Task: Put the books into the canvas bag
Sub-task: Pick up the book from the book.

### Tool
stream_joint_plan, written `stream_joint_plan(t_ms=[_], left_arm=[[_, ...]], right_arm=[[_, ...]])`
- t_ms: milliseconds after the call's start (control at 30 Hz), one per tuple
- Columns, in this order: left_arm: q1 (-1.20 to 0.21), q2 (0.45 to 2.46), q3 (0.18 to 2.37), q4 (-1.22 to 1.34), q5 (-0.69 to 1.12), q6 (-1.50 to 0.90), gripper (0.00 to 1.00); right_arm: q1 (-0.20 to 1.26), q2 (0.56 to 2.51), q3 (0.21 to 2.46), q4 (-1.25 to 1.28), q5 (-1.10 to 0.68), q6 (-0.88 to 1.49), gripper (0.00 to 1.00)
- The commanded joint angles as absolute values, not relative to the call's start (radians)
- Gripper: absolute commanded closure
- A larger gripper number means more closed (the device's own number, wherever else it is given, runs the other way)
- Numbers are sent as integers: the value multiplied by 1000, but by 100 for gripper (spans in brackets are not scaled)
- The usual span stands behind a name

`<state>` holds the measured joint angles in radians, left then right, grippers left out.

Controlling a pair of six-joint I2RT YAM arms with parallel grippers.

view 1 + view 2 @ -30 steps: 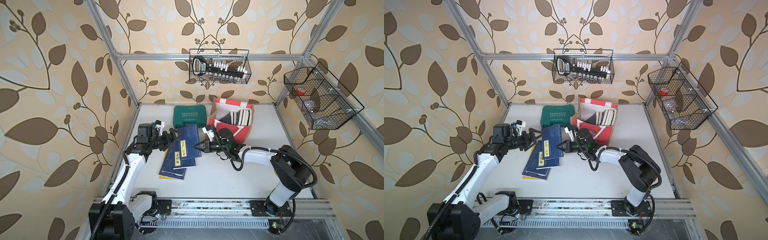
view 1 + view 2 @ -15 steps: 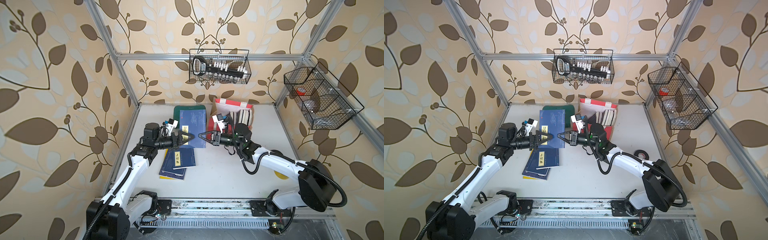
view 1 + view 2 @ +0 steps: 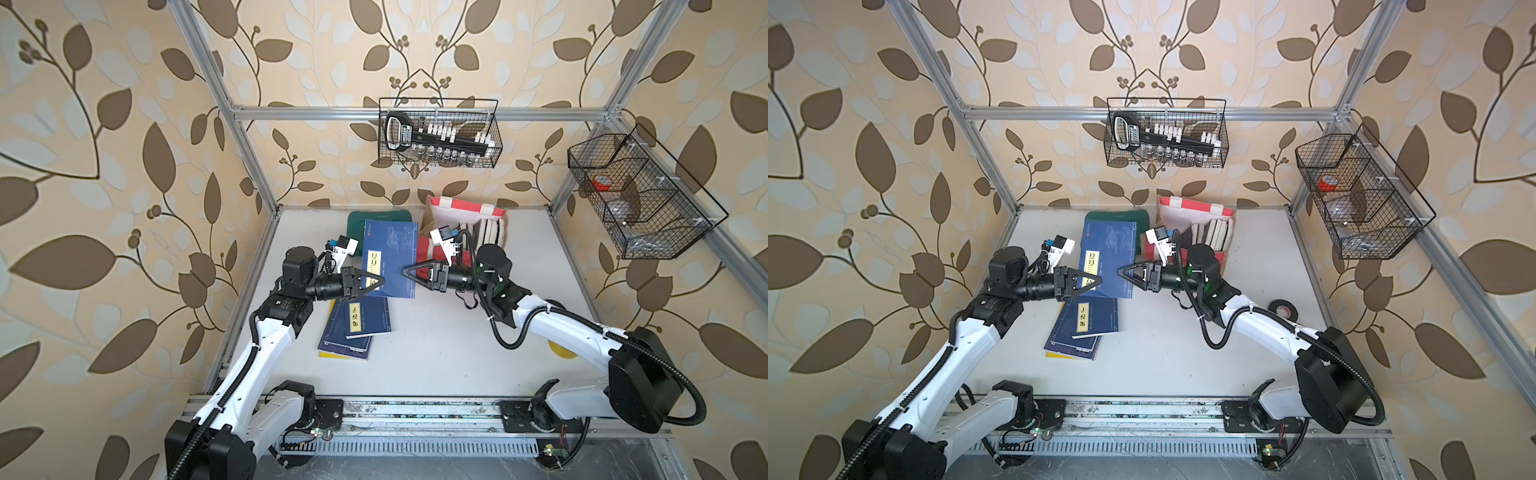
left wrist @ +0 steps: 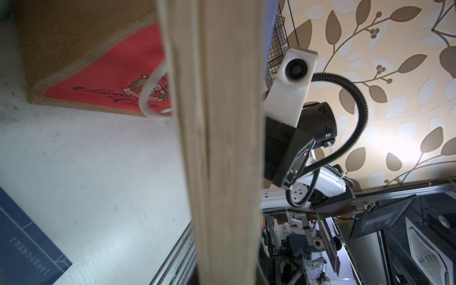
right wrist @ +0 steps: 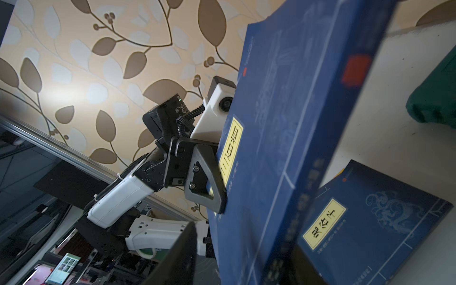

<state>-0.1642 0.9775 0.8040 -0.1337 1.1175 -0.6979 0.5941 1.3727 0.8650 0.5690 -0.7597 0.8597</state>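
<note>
In both top views the left fingers are clamped on the near left edge of a raised blue book, and the right fingers meet its right edge. The canvas bag stands just behind, with books upright inside. Bare surface lies open beside the flat stack. In the left wrist view the page edge fills the middle, with the bag beyond. In the right wrist view the right fingers stand parted on either side of the book's edge, not pressing it.
</note>
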Motion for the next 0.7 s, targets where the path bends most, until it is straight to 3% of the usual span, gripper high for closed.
stream_joint_plan(t_ms=[0, 167, 400, 533, 667], left_arm=[[-188, 973, 890, -264, 1188, -522, 98], [-282, 986, 930, -398, 1188, -391, 94], [-359, 990, 953, -507, 1166, -291, 94], [-376, 1004, 955, -518, 1155, -279, 92], [-378, 1023, 966, -528, 1161, -269, 91]], right_arm=[[528, 1349, 902, 548, -926, 812, 34], [462, 1370, 980, 444, -1097, 752, 25], [431, 1334, 1037, 255, -1160, 636, 24], [422, 1279, 1064, 65, -1167, 513, 30], [420, 1251, 1096, -117, -1157, 423, 47]])
